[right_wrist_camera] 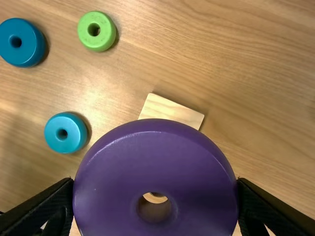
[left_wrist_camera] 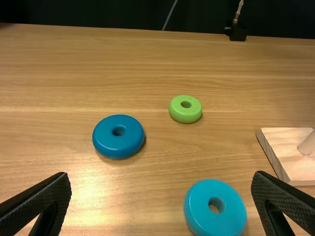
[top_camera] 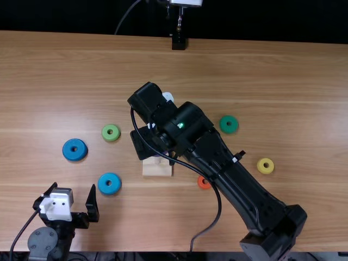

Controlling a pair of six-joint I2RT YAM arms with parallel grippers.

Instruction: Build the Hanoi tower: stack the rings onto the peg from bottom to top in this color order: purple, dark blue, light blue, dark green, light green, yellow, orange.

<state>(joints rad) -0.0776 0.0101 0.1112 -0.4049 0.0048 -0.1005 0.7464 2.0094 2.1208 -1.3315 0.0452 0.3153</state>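
Note:
Over the wooden peg base (top_camera: 157,167), my right gripper (top_camera: 157,150) holds the purple ring, mostly covered by the arm. In the right wrist view the purple ring (right_wrist_camera: 155,172) sits between the two fingers of my right gripper (right_wrist_camera: 155,201), above the base (right_wrist_camera: 170,111); the peg is hidden behind it. My left gripper (top_camera: 68,209) stands open at the lower left; in the left wrist view, nothing is between the fingers of that gripper (left_wrist_camera: 161,201). Dark blue (top_camera: 75,149), light blue (top_camera: 110,184), light green (top_camera: 111,132), dark green (top_camera: 228,124), yellow (top_camera: 265,166) and orange (top_camera: 204,182) rings lie on the table.
The right arm reaches diagonally across the middle of the table (top_camera: 304,98), between the orange ring and the dark green ring. A black stand (top_camera: 178,42) is at the far edge. A cable loops beside the right arm.

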